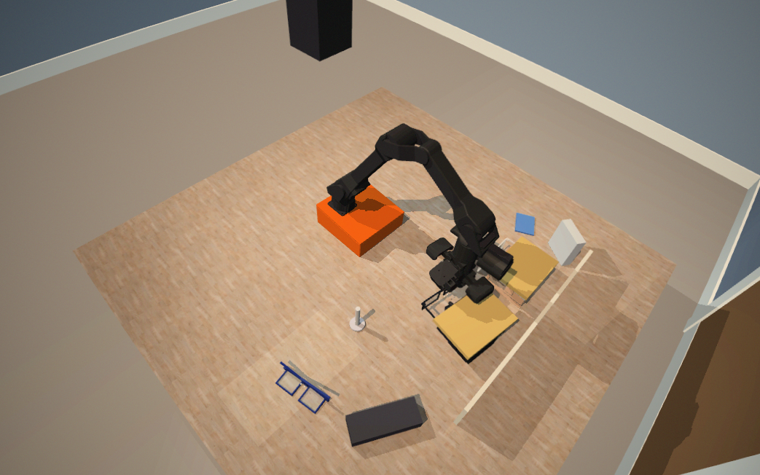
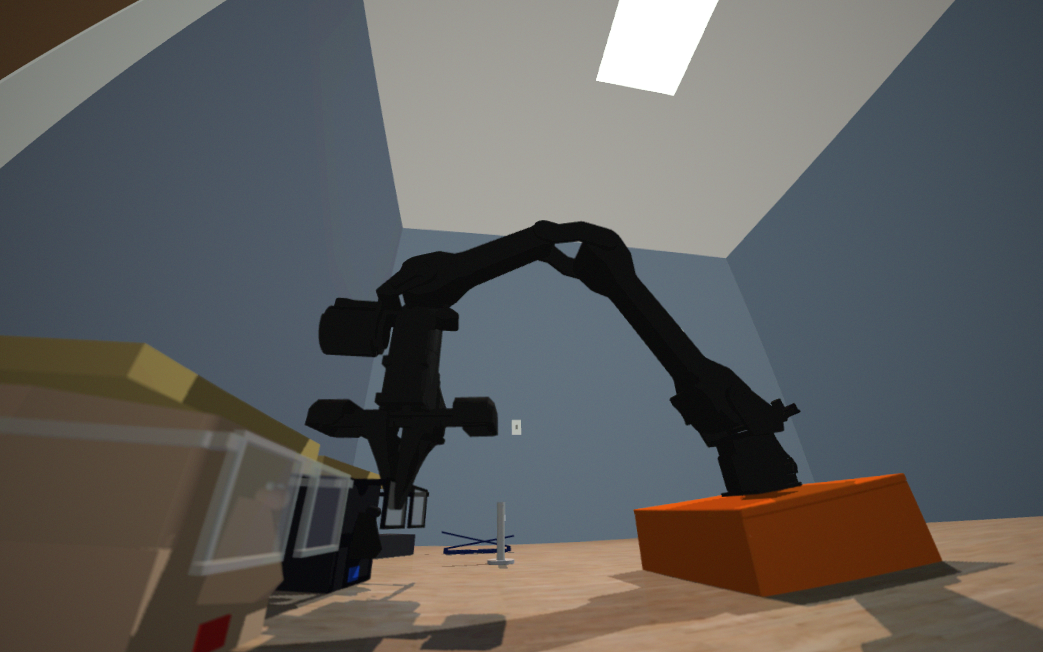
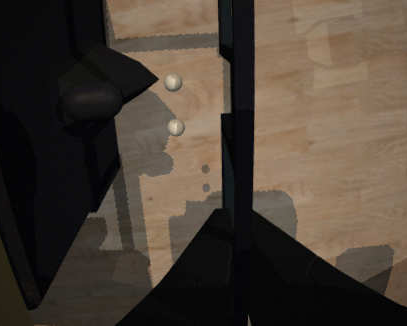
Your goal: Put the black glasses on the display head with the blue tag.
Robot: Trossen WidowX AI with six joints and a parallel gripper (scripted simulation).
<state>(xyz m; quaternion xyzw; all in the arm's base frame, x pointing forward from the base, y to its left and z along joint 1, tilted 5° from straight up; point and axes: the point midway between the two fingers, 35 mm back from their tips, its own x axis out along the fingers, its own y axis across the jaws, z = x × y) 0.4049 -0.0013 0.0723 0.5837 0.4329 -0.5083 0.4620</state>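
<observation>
My gripper [image 2: 400, 503] [image 3: 231, 222] is shut on the front of the black glasses [image 1: 423, 305] [image 2: 425, 508] [image 3: 244, 160], above the floor. Their front runs across the wrist view, with two pale nose pads [image 3: 173, 82] [image 3: 176, 127] on the side facing the dark head [image 2: 317, 571] [image 3: 31, 65]. This head has a blue tag [image 2: 353, 574] and a yellow flat top [image 1: 476, 324]. Its nose [image 3: 131, 75] points at the glasses; a gap shows between nose tip and pads. The temples reach toward the head; their ends and the ears are hidden.
The tan head [image 2: 39, 526] with a red tag [image 2: 211, 633] wears clear glasses [image 2: 221, 502] beside the dark head. Blue glasses [image 1: 328, 398], a white post [image 1: 358, 317] [image 2: 500, 530], a dark box [image 1: 385, 420], a white block [image 1: 565, 242] and the orange base [image 1: 359, 224] [image 2: 695, 554] stand around.
</observation>
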